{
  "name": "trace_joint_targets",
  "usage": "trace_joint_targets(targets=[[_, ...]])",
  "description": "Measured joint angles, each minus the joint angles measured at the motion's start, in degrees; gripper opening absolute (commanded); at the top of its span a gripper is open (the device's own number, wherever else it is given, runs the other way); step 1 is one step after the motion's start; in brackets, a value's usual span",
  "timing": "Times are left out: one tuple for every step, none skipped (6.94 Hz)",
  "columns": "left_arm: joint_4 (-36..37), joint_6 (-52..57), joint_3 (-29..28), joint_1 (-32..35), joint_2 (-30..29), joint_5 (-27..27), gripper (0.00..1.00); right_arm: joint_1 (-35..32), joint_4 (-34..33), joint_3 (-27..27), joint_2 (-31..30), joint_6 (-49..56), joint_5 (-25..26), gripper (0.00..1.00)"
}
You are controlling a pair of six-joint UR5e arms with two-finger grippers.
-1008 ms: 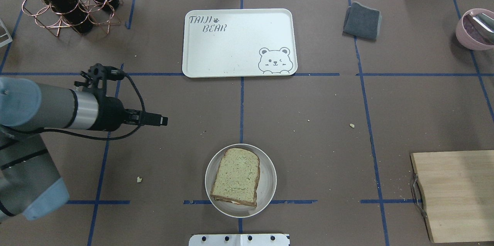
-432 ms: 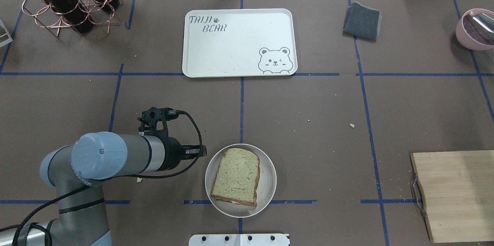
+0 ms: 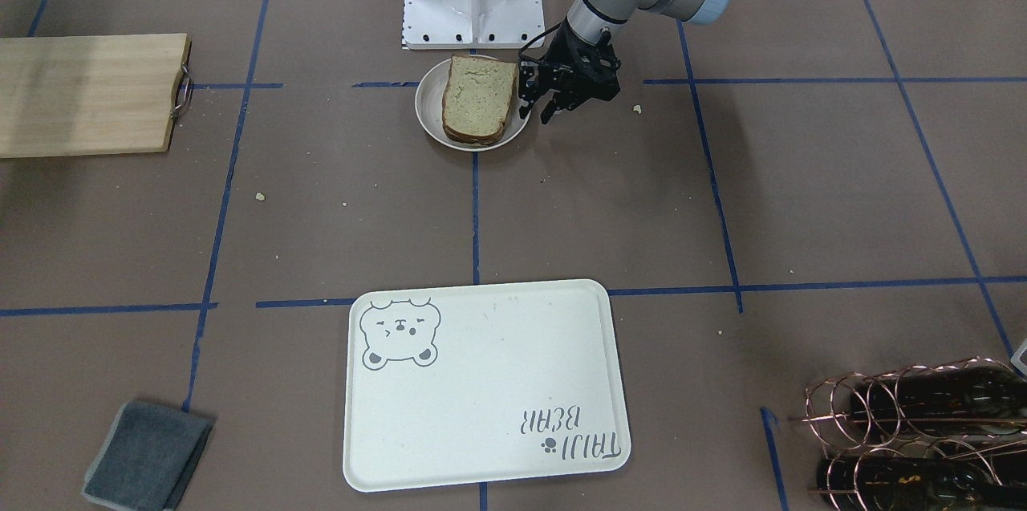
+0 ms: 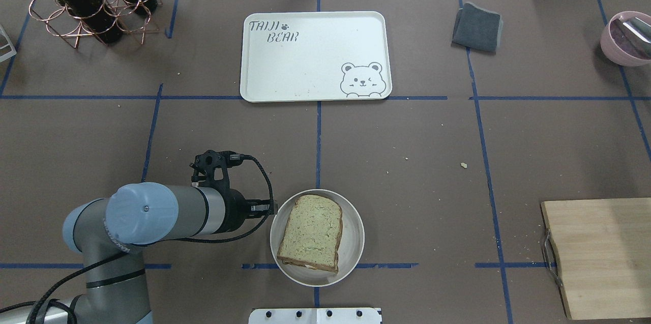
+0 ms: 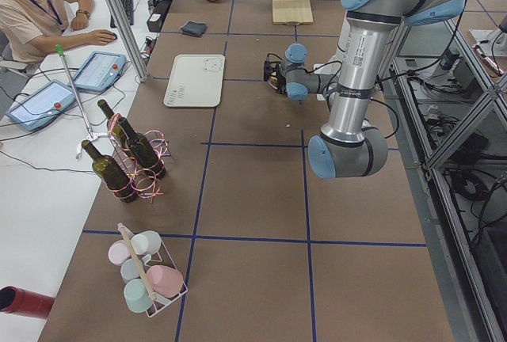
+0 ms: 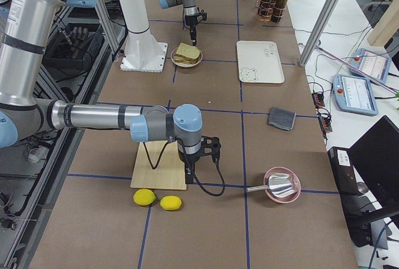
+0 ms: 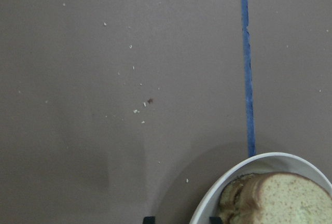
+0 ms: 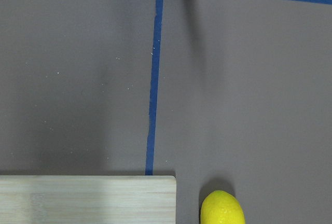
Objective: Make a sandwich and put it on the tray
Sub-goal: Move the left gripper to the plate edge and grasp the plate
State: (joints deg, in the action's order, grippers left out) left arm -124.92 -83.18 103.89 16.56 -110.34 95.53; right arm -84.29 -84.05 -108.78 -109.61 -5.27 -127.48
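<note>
left gripper point(image 3: 540, 111) low beside bowl point(image 4: 357, 242) rim, jaws apart, empty; likely lining up rim grasp. sandwich point(image 4: 311, 232) built, tray point(image 4: 305, 54) well apart. right gripper point(image 6: 188, 172): jaws open.

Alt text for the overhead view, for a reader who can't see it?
The left gripper sits at the left rim of the bowl holding the sandwich. The tray lies farther out across the table, apart from both.

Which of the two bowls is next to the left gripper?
The off-white bowl holding the sandwich; the left gripper is at its rim. The pink bowl stands far away.
</note>
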Motion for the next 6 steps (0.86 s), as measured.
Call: trace_joint_targets(targets=[[0.0,-0.3,-0.5,-0.7,-0.3,-0.2,0.45,0.0,0.0,0.1,0.0,0.0,0.0,1.00],[0.0,-0.5,-0.6,-1.3,-0.4,-0.9,0.41,0.0,0.0,0.2,0.0,0.0,0.0,1.00],[0.0,-0.6,-0.7,-1.9,-0.4,-1.4,0.35,0.0,0.0,0.4,0.0,0.0,0.0,1.00],[0.0,-0.6,-0.7,-2.3,-0.4,-1.6,0.30,0.0,0.0,0.5,0.1,0.0,0.0,1.00],[0.0,-0.7,-0.7,-2.6,-0.3,-1.7,0.28,0.0,0.0,0.5,0.1,0.0,0.0,1.00],[0.0,-0.7,-0.7,-2.7,-0.2,-1.7,0.28,0.0,0.0,0.6,0.1,-0.1,0.0,1.00]])
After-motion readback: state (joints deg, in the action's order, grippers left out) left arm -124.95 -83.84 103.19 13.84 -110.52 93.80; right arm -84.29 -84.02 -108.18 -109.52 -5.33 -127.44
